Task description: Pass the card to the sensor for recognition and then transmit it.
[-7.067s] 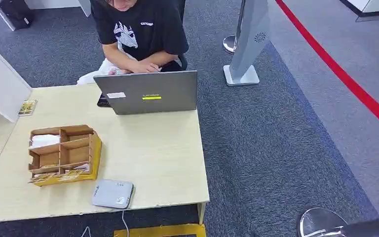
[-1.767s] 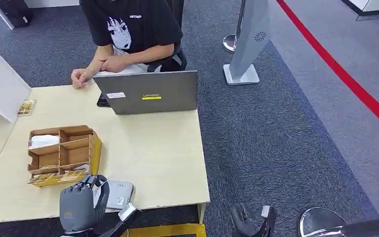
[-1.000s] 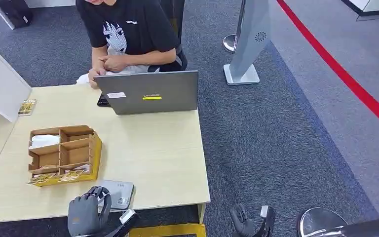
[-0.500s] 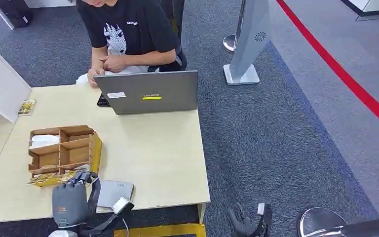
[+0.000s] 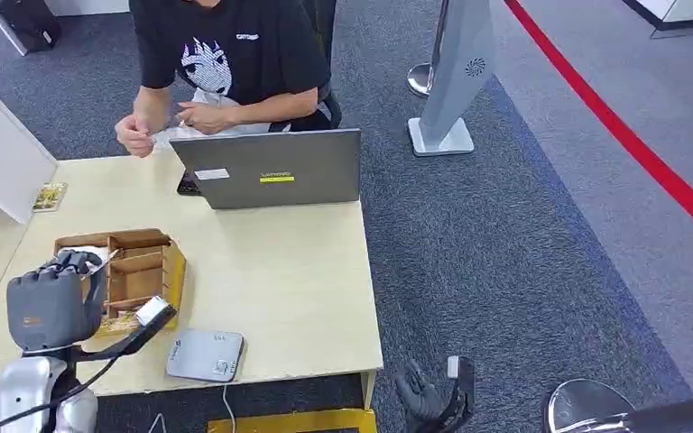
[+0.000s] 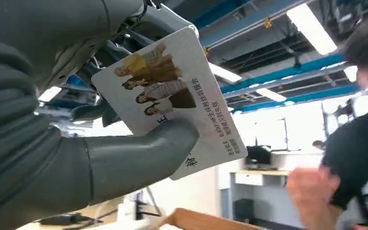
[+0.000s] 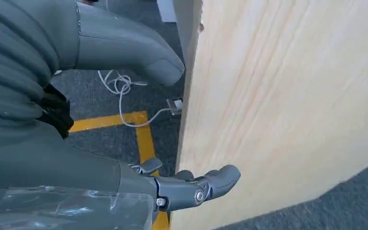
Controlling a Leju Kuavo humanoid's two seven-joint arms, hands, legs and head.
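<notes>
One card (image 6: 172, 103) is in the left hand (image 5: 51, 302) — pinched between the thick thumb and the darker fingers (image 6: 108, 52), its printed face with small figures and lines of text turned toward the wrist camera. In the head view that hand is raised above the left part of the table (image 5: 280, 271), over the wooden divided box (image 5: 135, 271), and the card itself cannot be made out there. The box stands on a yellow base; cards lie at its near edge. The grey sensor pad (image 5: 205, 354) lies flat near the table's front edge, just right of the raised arm and apart from the hand, with a cable running off the edge.

The right hand (image 5: 426, 395) hangs low beside the table's right front corner, over the carpet. In its wrist view the fingers (image 7: 206, 184) are apart and hold nothing; the table's pale side panel is close by.

A person (image 5: 226, 54) in a black printed shirt sits behind a grey laptop (image 5: 271, 169) at the far edge — one of the person's hands is lifted near the table's far left corner. A small card (image 5: 50, 195) lies at the table's left side beside a white box (image 5: 0, 153).
</notes>
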